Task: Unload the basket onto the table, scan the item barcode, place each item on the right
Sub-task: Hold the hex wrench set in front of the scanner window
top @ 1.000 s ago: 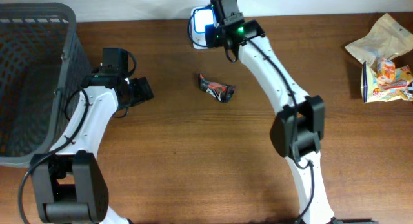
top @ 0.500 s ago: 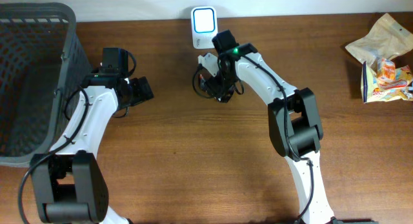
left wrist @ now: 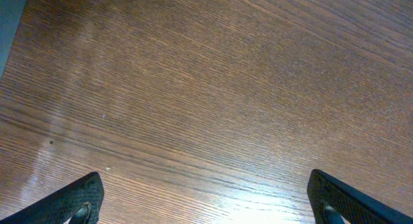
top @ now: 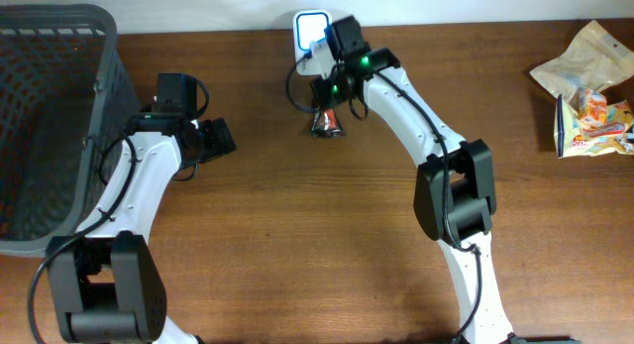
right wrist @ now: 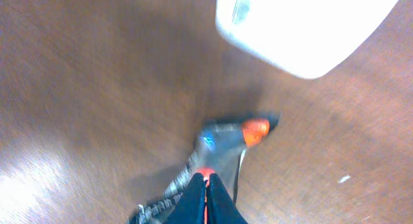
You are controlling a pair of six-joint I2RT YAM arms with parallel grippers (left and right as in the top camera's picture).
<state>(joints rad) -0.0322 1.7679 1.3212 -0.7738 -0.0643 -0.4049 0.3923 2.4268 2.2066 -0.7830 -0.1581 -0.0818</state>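
The item (top: 327,123), a dark crinkled wrapper with orange-red ends, hangs from my right gripper (top: 329,104) just in front of the white barcode scanner (top: 310,27) at the table's back edge. In the right wrist view the gripper (right wrist: 206,179) is shut on the wrapper's (right wrist: 222,143) edge, and the scanner (right wrist: 303,24) fills the upper right. My left gripper (top: 220,138) rests to the left, apart from the item. Its wrist view shows the gripper (left wrist: 206,201) open over bare wood, nothing between the fingertips (left wrist: 84,198).
A dark mesh basket (top: 59,27) stands at the far left. Several snack packets (top: 589,91) lie at the right edge of the wooden table (top: 297,235).
My right gripper came down from the scanner onto the item, shut on it and carried it back toward the scanner. The left arm has not moved.
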